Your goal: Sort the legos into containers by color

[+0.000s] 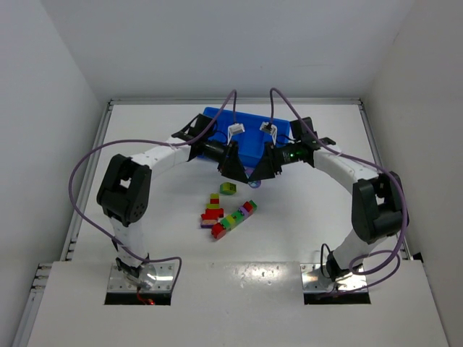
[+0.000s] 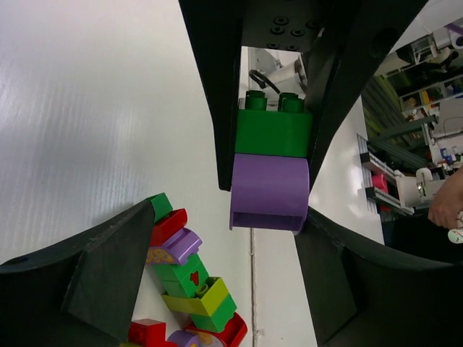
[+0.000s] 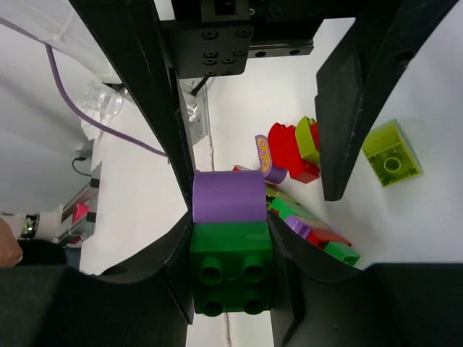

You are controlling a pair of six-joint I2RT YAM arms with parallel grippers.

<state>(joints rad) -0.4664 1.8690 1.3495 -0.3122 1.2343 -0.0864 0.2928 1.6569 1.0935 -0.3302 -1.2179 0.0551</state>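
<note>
Piece: green brick [image 3: 231,260] joined end to end with a purple brick [image 3: 228,196], the purple one round-topped
Location: between the two arm tips, just on the near side of the tray [image 1: 252,144], beyond the loose legos [image 1: 226,213] on the table [image 1: 145,130]
Right gripper [image 3: 230,246]: clamped on the green brick's sides
Left gripper [image 2: 228,213]: fingers [image 2: 87,275] spread wide either side of the purple brick, gripping nothing
Obscured: top view hides nearly all of the piece under the arm tips; tray dividers covered by the arms; legos partly cut off at the left wrist frame edge
Orientation: long axis runs from arm tip to arm tip, purple end toward the left, green studs facing the right wrist camera
</note>
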